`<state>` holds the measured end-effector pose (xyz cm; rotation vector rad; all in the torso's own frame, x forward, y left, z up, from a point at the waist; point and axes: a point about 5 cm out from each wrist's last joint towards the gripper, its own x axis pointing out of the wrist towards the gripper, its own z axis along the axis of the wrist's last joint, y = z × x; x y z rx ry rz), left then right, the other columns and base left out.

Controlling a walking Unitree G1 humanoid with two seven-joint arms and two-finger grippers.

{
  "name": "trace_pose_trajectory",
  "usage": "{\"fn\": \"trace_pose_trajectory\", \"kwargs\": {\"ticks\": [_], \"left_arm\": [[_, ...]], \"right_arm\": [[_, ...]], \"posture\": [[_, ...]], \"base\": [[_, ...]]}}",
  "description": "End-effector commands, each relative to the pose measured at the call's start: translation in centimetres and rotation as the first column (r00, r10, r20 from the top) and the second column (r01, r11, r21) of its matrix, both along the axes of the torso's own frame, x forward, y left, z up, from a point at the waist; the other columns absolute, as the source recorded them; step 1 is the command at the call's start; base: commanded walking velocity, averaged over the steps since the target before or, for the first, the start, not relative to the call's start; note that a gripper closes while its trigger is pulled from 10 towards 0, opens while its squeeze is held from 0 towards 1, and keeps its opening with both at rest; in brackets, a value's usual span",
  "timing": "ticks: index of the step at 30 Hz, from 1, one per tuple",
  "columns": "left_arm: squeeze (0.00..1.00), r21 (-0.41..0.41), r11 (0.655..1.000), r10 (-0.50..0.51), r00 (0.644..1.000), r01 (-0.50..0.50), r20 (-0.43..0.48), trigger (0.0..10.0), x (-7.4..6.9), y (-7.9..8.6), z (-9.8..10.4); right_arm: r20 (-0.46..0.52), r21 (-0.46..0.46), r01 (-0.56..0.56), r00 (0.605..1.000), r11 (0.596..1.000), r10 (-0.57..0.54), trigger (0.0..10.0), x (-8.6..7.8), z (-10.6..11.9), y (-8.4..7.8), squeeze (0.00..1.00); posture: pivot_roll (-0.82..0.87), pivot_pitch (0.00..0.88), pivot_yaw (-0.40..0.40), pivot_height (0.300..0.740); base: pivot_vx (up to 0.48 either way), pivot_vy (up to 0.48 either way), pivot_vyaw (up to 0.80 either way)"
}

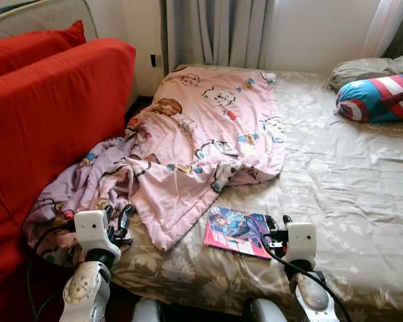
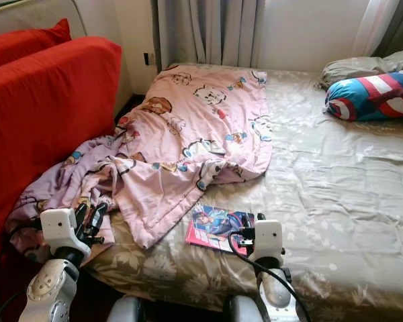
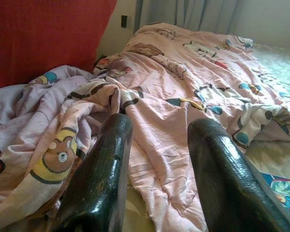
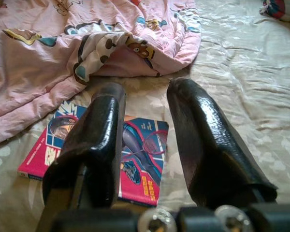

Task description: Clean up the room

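From the head camera you see a big bed with a shiny grey-green flowered sheet (image 1: 349, 188). A crumpled pink blanket with cartoon bears (image 1: 201, 134) lies on the bed's left half and spills off the edge toward the red cloth sofa (image 1: 47, 121). A thin pink and blue comic book (image 1: 238, 231) lies flat on the sheet near the front edge, just beside the blanket's lower corner but not under it. Your right hand (image 1: 277, 231) sits right at the book's right side, and its wrist camera shows you the two black fingers (image 4: 99, 140) apart, holding nothing, with the book under and between them. Your left hand (image 1: 121, 225) is at the blanket's bunched-up edge. Its wrist camera shows you its fingers (image 3: 104, 179) apart too, with the pink cloth just past the tips and a corner of the book at the side. Far off on the right of the bed lie a round blue, red and white striped cushion (image 1: 379, 97) and a grey pillow (image 1: 366, 69). Grey curtains (image 1: 215, 30) hang behind the bed.
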<state>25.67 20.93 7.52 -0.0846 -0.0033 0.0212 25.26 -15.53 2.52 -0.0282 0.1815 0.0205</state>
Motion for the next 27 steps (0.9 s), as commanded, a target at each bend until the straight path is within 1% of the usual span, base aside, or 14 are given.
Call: {"fn": "trace_pose_trajectory", "kwargs": {"ticks": [1, 12, 15, 21, 23, 27], "left_arm": [[0.00, 0.002, 1.000, -0.005, 1.000, 0.005, 0.005, 10.0, -0.03, 0.03, 0.39], [0.00, 0.004, 1.000, -0.010, 1.000, 0.010, -0.005, 10.0, 0.01, -0.11, 0.32], [0.00, 0.006, 1.000, -0.009, 1.000, 0.009, -0.006, 10.0, -0.01, -0.03, 0.32], [0.00, 0.004, 1.000, -0.007, 1.000, 0.008, -0.008, 10.0, -0.03, 0.03, 0.38], [0.00, 0.003, 1.000, -0.009, 1.000, 0.009, -0.009, 10.0, -0.01, 0.02, 0.37], [0.00, 0.003, 1.000, -0.010, 1.000, 0.010, -0.009, 10.0, 0.00, 0.01, 0.38]], "right_arm": [[-0.003, -0.006, -0.010, 1.000, 1.000, 0.010, 10.0, 0.14, -0.06, 0.09, 0.00], [-0.019, -0.008, -0.024, 1.000, 1.000, 0.023, 10.0, 0.21, -0.31, 0.31, 0.00], [-0.018, -0.008, -0.048, 0.999, 0.999, 0.048, 10.0, 0.18, -0.28, 0.66, 0.00], [-0.018, -0.013, -0.060, 0.998, 0.998, 0.060, 10.0, 0.12, -0.39, 0.78, 0.00], [-0.012, 0.007, -0.056, 0.998, 0.998, 0.056, 10.0, 0.06, -0.38, 0.77, 0.00], [-0.009, 0.004, -0.060, 0.998, 0.998, 0.060, 10.0, 0.07, -0.31, 0.77, 0.00]], "posture": [[0.03, 0.046, -0.003, 0.620], [0.03, 0.052, -0.002, 0.620], [0.03, 0.052, -0.003, 0.620], [0.04, 0.053, -0.003, 0.620], [0.04, 0.053, -0.003, 0.620], [0.04, 0.054, -0.003, 0.620]], "base": [[0.000, 0.000, 0.00], [0.000, 0.000, 0.00], [0.000, 0.000, 0.00], [0.000, 0.000, 0.00], [0.000, 0.000, 0.00], [0.000, 0.000, 0.00]]}}
